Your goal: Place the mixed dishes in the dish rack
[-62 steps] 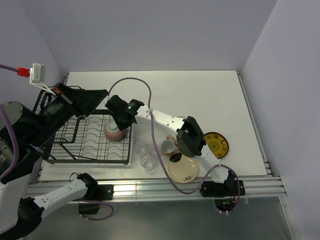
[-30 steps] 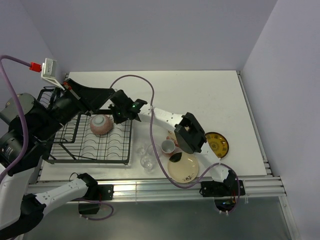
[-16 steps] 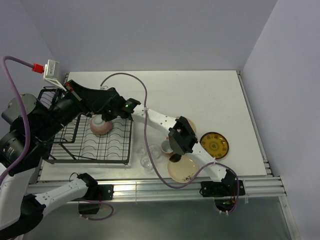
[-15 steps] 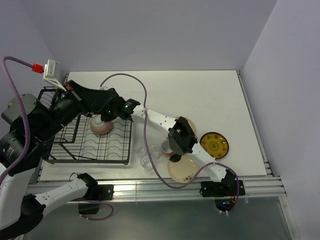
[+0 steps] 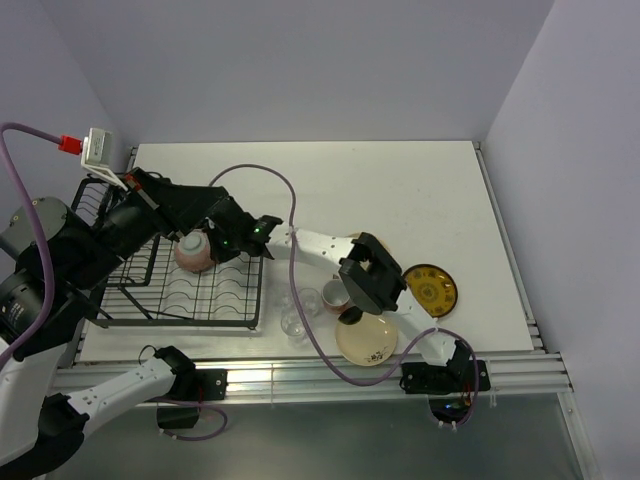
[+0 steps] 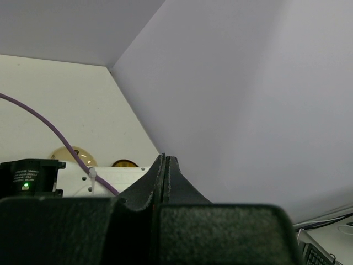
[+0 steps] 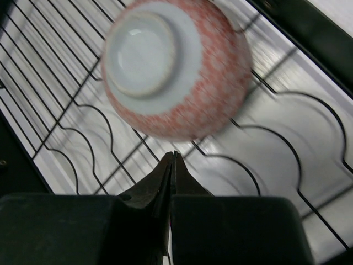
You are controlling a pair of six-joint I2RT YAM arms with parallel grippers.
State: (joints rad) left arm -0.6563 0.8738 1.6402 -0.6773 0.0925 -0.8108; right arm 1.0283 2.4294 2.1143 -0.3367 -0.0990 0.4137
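A pink bowl [image 5: 193, 252] lies upside down on the black wire dish rack [image 5: 160, 312]. In the right wrist view the bowl [image 7: 176, 72] is blurred, just beyond the fingertips. My right gripper [image 5: 222, 245] [image 7: 172, 157] is shut and empty, right beside the bowl over the rack grid [image 7: 287, 160]. My left gripper [image 5: 222, 207] [image 6: 165, 160] is shut and empty, held above the rack's far side. A pink mug [image 5: 335, 295], three clear glasses [image 5: 293, 322], a cream plate [image 5: 368, 342], a dark bowl [image 5: 350, 314] and a yellow plate [image 5: 432, 290] are on the table.
My right arm's white link [image 5: 320, 243] spans from the plates to the rack, over the glasses and mug. A purple cable [image 5: 265, 175] loops above the table's middle. The left wrist view shows the yellow plate [image 6: 124, 163] and purple walls.
The pink bowl has moved from the rack's right part to its middle. My right gripper pushed it leftwards and is shut. The left arm stayed above the rack.
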